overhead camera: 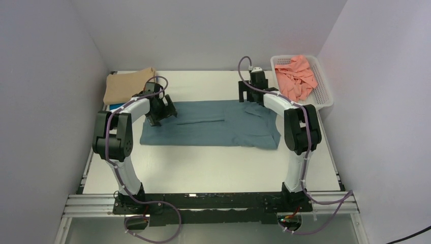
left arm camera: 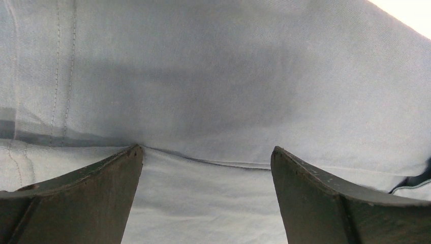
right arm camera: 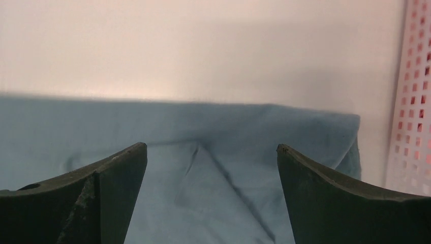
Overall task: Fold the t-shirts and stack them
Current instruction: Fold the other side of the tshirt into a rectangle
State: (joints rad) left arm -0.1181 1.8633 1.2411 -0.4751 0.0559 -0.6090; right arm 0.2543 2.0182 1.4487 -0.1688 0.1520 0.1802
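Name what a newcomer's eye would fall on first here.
A teal-grey t-shirt lies spread across the table's middle, the open left gripper at its left end and the open right gripper at its far right corner. A white perforated basket of salmon pink t-shirts sits far right; a folded tan t-shirt far left.

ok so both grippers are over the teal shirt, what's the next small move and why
Probably lower both and pinch the cloth. The left gripper and right gripper are open, holding nothing, just above the teal-grey t-shirt, which lies spread out and only partly folded. A grip on it would likely let the next fold start.
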